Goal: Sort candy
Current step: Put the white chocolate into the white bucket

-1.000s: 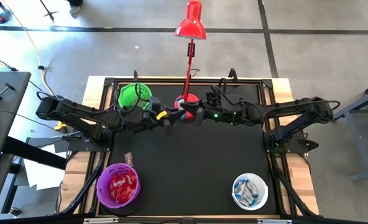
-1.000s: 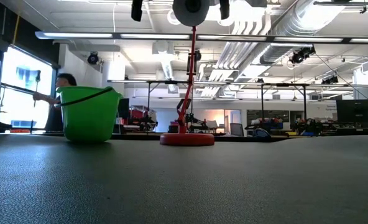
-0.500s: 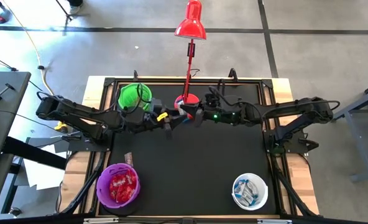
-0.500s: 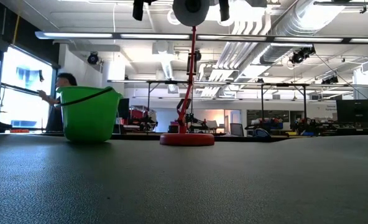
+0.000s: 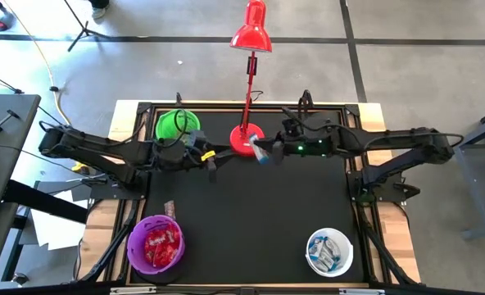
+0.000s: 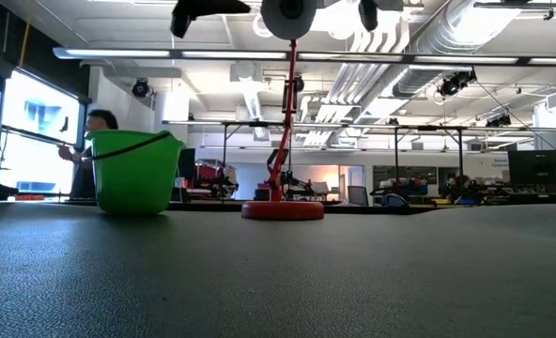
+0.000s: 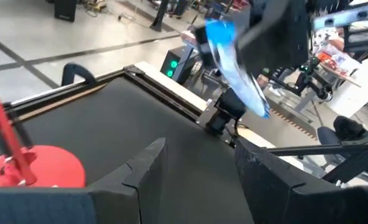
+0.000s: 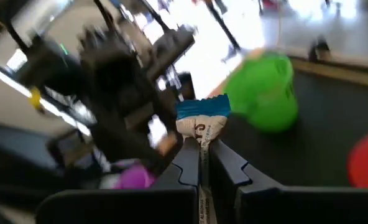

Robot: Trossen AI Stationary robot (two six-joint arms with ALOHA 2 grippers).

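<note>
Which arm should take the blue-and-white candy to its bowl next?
Right. Its gripper is shut on the candy; the left gripper is open and empty. The white bowl is on the right.

Your right gripper (image 8: 201, 163) has its two dark fingers pressed together on a blue-and-white wrapped candy (image 8: 202, 121), which stands up between the fingertips with its blue twisted end on top. Beyond it you see the other arm (image 8: 119, 81), dark and blurred. A green bowl (image 8: 266, 93) sits on the black table (image 8: 333, 99), a red lamp base (image 8: 365, 160) shows at the edge, and a purple bowl (image 8: 134, 178) lies low behind the arm.
</note>
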